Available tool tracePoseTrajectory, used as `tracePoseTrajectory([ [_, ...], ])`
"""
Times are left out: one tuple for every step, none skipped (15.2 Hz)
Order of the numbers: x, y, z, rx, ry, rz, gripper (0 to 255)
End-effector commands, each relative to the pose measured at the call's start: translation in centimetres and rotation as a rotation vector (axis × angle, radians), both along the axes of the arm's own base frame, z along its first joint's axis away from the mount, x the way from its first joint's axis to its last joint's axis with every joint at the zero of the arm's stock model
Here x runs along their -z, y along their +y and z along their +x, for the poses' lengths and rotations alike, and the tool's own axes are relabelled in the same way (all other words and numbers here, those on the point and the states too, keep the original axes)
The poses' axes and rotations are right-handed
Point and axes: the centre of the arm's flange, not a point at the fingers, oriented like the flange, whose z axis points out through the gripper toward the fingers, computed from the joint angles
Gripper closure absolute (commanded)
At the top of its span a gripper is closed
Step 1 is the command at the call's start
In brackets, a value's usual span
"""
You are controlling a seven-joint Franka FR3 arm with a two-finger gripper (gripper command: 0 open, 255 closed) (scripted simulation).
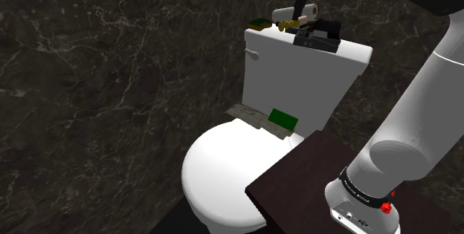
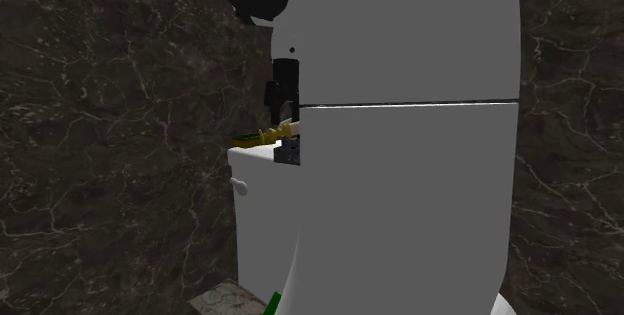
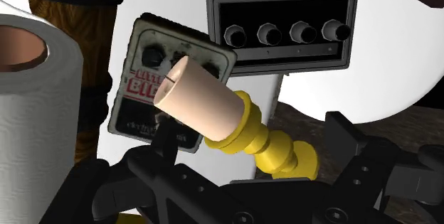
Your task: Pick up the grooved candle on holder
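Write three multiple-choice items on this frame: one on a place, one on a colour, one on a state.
1. Where is the candle? A. at the top of the toilet tank; B. on the toilet seat; C. on the floor.
2. What colour is its holder? A. red; B. yellow; C. blue.
3. How is the candle posed? A. upright; B. snapped in two; C. tipped over sideways.
Key: 1 A, the shoulder view shows it up at the tank's lid; 2 B, it is plainly yellow in the wrist view; 3 C, its length runs roughly level in both exterior views.

Pedal (image 3: 171, 80), knobbed box (image 3: 284, 27) (black) and paper roll (image 3: 35, 102) crowd the candle (image 3: 199, 98).
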Motion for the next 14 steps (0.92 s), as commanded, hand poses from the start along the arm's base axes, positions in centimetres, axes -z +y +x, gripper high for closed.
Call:
tracePoseTrajectory([
  [2.15, 0.22, -0.32, -0.001, 0.06, 0.026, 0],
  [2.45, 0.22, -0.32, -0.001, 0.06, 0.026, 0],
  [2.45, 0.22, -0.32, -0.001, 0.06, 0.026, 0],
  [2.16, 0.26, -0.11, -0.002, 0.06, 0.026, 255],
  [2.02, 0.37, -0.2, -0.002, 0.06, 0.025, 255],
  [2.02, 0.43, -0.21, -0.001, 0.06, 0.025, 255],
  [1.96, 0.35, -0.15, -0.001, 0.06, 0.025, 255],
  [1.96, 0.38, -0.11, -0.002, 0.06, 0.025, 255],
  [1.96, 0.33, -0.14, -0.002, 0.06, 0.025, 255],
  [1.96, 0.36, -0.13, -0.001, 0.06, 0.025, 255],
  [1.94, 0.32, -0.14, -0.002, 0.06, 0.025, 255],
  [1.91, 0.38, -0.14, -0.002, 0.06, 0.025, 255],
  [2.46, 0.22, -0.33, -0.001, 0.06, 0.026, 255],
  [1.93, 0.22, -0.32, -0.001, 0.06, 0.026, 255],
])
